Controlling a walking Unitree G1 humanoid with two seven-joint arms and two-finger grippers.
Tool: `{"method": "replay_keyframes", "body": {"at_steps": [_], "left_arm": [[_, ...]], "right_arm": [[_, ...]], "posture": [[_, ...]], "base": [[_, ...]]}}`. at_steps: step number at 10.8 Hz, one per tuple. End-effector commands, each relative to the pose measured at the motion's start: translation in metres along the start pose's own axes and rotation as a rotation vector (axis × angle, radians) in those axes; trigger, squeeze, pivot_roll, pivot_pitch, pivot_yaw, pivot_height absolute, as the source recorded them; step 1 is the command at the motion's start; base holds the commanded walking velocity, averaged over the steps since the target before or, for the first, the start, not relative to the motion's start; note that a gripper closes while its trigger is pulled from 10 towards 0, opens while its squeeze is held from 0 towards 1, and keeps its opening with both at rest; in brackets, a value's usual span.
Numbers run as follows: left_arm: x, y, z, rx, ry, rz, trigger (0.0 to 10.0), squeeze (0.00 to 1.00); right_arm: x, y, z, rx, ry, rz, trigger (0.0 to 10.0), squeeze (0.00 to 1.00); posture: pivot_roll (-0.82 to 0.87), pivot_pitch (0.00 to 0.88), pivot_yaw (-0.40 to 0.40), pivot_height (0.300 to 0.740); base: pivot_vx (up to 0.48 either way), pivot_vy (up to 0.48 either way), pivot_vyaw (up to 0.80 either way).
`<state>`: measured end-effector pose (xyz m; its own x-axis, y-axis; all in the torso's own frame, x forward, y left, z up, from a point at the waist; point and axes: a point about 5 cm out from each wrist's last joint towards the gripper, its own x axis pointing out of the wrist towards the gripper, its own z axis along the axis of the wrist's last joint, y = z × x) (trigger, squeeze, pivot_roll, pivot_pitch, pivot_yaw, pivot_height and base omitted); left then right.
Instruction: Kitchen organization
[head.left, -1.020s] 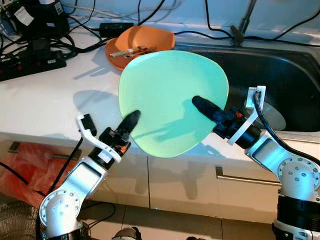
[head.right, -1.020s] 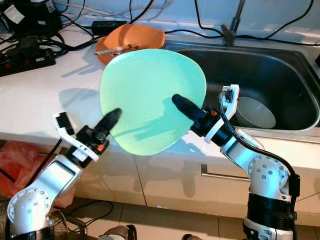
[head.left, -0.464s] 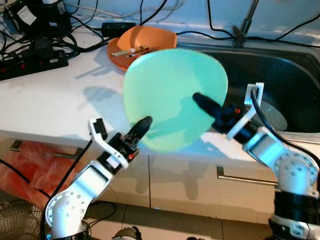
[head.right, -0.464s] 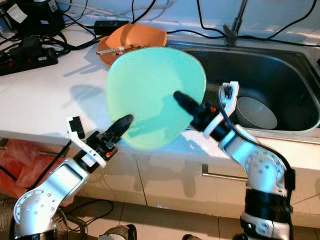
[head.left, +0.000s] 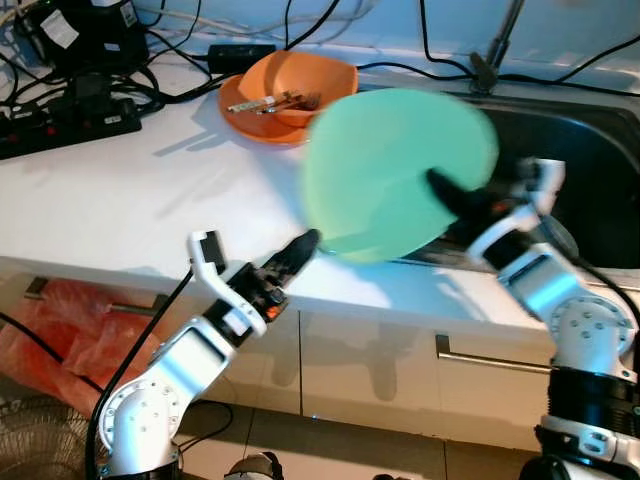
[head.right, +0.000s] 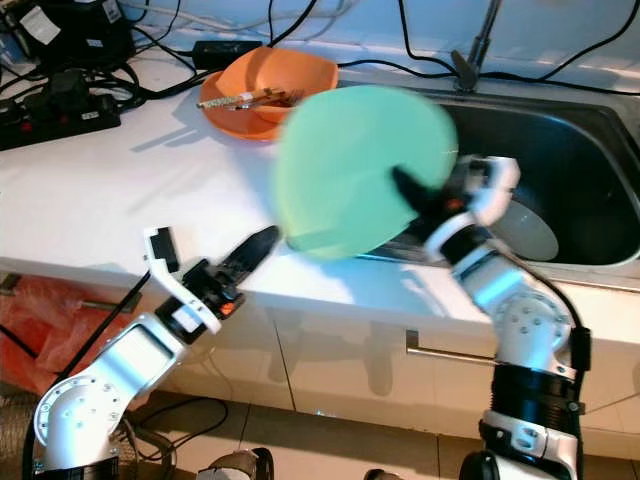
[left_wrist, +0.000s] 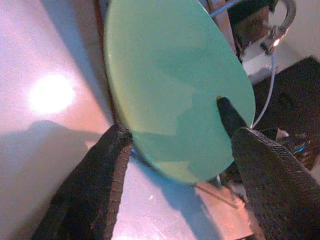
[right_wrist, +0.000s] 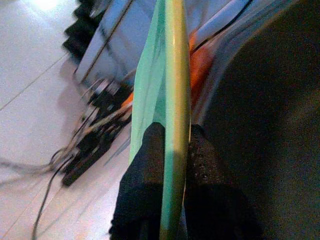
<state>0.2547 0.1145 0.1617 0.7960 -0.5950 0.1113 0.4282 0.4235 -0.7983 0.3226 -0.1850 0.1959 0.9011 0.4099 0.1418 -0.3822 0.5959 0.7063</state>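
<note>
**Green plate swings toward the sink**

Since 1 second ago the left gripper (head.left: 305, 243) has let go, fingers parted just below the rim. Right gripper (right_wrist: 167, 150) pinches the green plate (head.left: 395, 170) on edge, above the counter (head.left: 120, 190), beside the sink (head.left: 590, 150). Rigid, smooth, probably breakable; grip its rim firmly. Beyond sits an orange bowl (head.left: 290, 85).

I read the green plate (left_wrist: 170, 90) as smooth, slightly glossy plastic or glazed ware. My left gripper's fingers (left_wrist: 95, 195) carry rough, matt black padding. The counter (head.left: 120, 200) looks smooth, shiny white; the sink (head.right: 570, 150) dark brushed metal; arms silver metal.
</note>
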Motion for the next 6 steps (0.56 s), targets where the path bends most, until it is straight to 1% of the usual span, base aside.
{"method": "replay_keyframes", "body": {"at_steps": [1, 2, 4, 5, 6], "left_arm": [[-0.001, 0.006, -0.007, 0.004, 0.035, 0.046, 10.0, 1.00], [0.001, 0.004, -0.008, 0.028, 0.041, 0.043, 10.0, 1.00], [0.002, 0.004, -0.004, 0.066, 0.031, 0.056, 10.0, 1.00], [0.002, 0.005, -0.004, 0.089, 0.032, 0.068, 10.0, 1.00], [0.002, 0.006, -0.002, 0.140, 0.032, 0.095, 10.0, 1.00]], "right_arm": [[-0.006, -0.018, 0.006, -0.034, -0.012, -0.130, 0.0, 0.00], [-0.007, -0.022, 0.012, -0.030, -0.044, -0.150, 0.0, 0.00], [-0.010, -0.035, 0.023, -0.024, -0.115, -0.234, 0.0, 0.00], [-0.011, -0.042, 0.026, -0.018, -0.146, -0.286, 0.0, 0.00], [-0.012, -0.053, 0.030, -0.030, -0.180, -0.384, 0.0, 0.00]], "posture": [[0.10, 0.136, 0.001, 0.740], [0.10, 0.136, 0.004, 0.740], [0.10, 0.137, 0.011, 0.740], [0.11, 0.138, 0.013, 0.740], [0.11, 0.139, 0.013, 0.740]], "base": [[0.000, 0.000, 0.00], [0.000, 0.000, 0.00], [0.000, 0.000, 0.00], [0.000, 0.000, 0.00], [0.000, 0.000, 0.00]]}}
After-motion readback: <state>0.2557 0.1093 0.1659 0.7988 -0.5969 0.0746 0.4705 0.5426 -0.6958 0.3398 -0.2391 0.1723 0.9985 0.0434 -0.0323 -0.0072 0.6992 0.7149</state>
